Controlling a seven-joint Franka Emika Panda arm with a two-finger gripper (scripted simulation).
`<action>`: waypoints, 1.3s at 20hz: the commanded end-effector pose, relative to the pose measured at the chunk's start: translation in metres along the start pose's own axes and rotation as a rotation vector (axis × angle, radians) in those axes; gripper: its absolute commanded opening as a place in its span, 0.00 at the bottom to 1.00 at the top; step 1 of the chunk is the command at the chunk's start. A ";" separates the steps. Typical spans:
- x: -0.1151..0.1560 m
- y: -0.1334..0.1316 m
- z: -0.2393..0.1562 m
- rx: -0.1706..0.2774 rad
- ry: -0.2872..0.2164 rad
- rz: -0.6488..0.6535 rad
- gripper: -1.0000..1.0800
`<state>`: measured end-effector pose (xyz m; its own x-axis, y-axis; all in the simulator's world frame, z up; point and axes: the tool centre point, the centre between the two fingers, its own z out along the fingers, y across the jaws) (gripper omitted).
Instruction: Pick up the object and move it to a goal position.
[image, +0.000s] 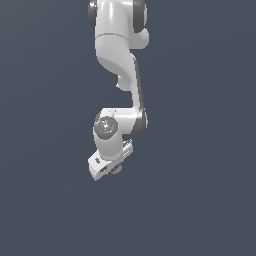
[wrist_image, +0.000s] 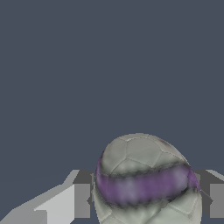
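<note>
Clearly the ball (wrist_image: 146, 181) is sitting right between the fingers of the gripper (image: 111, 169), which is clamping on it from both sides; so nothing lies off to one side to reach for, and the coming move looks to be a plain carry. In the exterior view only a sliver of it is peeking out beneath the white arm (image: 117, 50); close up it is showing round, mottled grey-beige panels like a football, with a blurry purple band (wrist_image: 144, 187) wrapping its middle; no goal marker is showing.

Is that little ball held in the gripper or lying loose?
Held: the ball sits between the gripper fingers, one on each side.
</note>
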<state>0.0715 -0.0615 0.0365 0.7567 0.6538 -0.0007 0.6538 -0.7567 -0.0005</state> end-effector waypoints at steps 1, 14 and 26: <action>0.000 0.000 0.000 -0.001 0.001 0.000 0.00; 0.001 -0.015 -0.018 0.000 0.000 0.000 0.00; 0.006 -0.077 -0.095 -0.002 -0.001 0.000 0.00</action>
<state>0.0318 -0.0081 0.1176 0.7570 0.6534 -0.0033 0.6534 -0.7570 -0.0010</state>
